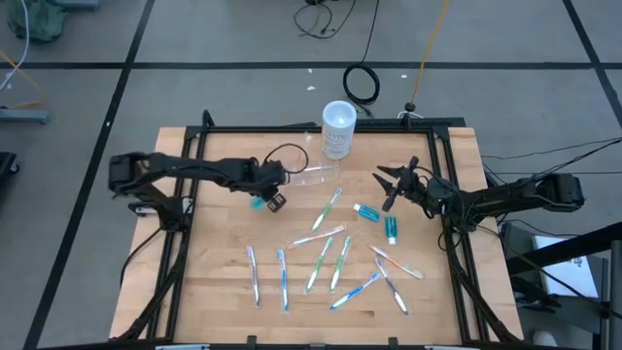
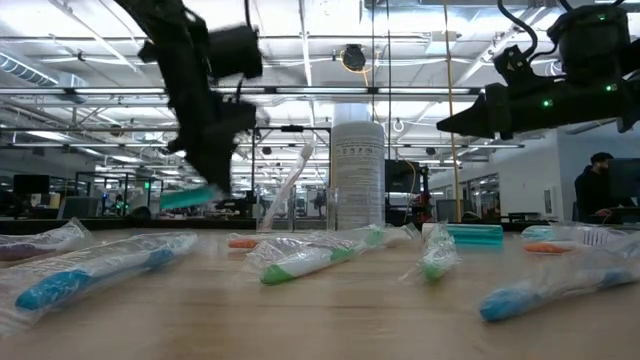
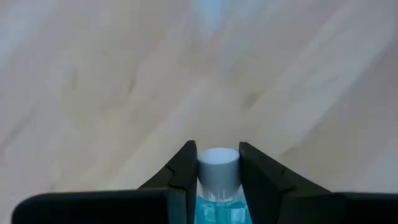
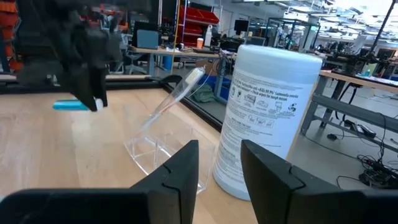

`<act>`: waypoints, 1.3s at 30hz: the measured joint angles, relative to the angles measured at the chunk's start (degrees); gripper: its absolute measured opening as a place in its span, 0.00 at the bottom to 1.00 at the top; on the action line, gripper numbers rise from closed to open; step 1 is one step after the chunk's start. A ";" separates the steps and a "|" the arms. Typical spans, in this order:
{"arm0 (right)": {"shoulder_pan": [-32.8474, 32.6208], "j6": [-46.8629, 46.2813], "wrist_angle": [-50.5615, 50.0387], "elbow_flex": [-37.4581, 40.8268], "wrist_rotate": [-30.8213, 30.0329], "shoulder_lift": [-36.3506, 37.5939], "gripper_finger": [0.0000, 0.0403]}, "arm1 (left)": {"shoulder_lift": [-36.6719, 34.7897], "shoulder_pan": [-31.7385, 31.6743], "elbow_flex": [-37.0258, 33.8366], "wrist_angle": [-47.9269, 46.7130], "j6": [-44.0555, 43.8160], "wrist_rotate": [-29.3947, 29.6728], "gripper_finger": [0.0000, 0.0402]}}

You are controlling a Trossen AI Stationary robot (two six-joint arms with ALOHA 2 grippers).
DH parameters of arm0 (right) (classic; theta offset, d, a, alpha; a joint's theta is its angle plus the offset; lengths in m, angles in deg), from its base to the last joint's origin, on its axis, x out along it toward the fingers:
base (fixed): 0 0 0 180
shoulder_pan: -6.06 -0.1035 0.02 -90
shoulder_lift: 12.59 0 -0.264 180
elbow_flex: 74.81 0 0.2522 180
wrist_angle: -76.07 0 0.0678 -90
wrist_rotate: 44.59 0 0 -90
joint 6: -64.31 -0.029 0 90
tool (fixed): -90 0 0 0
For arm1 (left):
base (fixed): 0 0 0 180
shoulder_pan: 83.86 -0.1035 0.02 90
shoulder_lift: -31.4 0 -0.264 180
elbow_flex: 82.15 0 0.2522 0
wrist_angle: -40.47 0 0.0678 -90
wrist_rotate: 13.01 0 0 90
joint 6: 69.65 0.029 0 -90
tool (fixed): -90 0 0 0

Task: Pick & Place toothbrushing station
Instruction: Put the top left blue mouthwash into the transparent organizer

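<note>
The toothbrushing station (image 1: 316,176) is a clear plastic holder lying on the wooden table in front of the white canister (image 1: 337,129); a toothbrush (image 4: 180,93) leans in it. My left gripper (image 1: 268,196) hangs above the table just left of the station, shut on a small blue toothpaste tube (image 2: 185,197). My right gripper (image 1: 389,181) waits open at the table's right, level, with nothing between its fingers (image 4: 180,168). My left gripper pinches the blue tube between its two fingers, right behind the tube's white cap (image 3: 217,165). The fingers slant down from the table's left side. The tube's body (image 4: 69,106) sticks out sideways, about level, lifted clear of the table.
Several wrapped toothbrushes (image 1: 321,255) lie scattered over the table's near half. Two more small blue tubes (image 1: 366,211) (image 1: 392,230) lie right of centre. A black frame (image 1: 457,156) edges the table. Bare wood (image 1: 219,243) lies at the near left.
</note>
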 joint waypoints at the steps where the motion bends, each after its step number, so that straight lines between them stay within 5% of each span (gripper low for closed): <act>1: 0.01 0.00 0.30 0.00 0.00 0.00 0.28 | -1.66 0.59 0.00 2.93 0.18 0.26 0.22; 9: 0.02 0.00 1.21 0.00 -0.01 0.01 0.28 | -7.89 5.96 0.11 35.58 11.77 3.41 0.24; 16: 0.84 -0.15 1.14 0.00 0.00 0.02 0.28 | 1.33 9.01 0.22 64.93 22.48 12.01 0.25; 24: 1.87 -0.17 1.13 0.00 0.02 0.00 0.28 | 14.66 8.57 0.17 77.71 29.47 34.95 0.25; 30: 2.40 -0.26 1.13 0.00 0.02 0.02 0.28 | 23.37 6.88 0.17 91.59 27.23 34.61 0.25; 39: 2.51 -1.59 1.10 0.00 0.07 0.01 0.28 | 30.09 4.63 0.17 92.53 26.42 34.79 0.25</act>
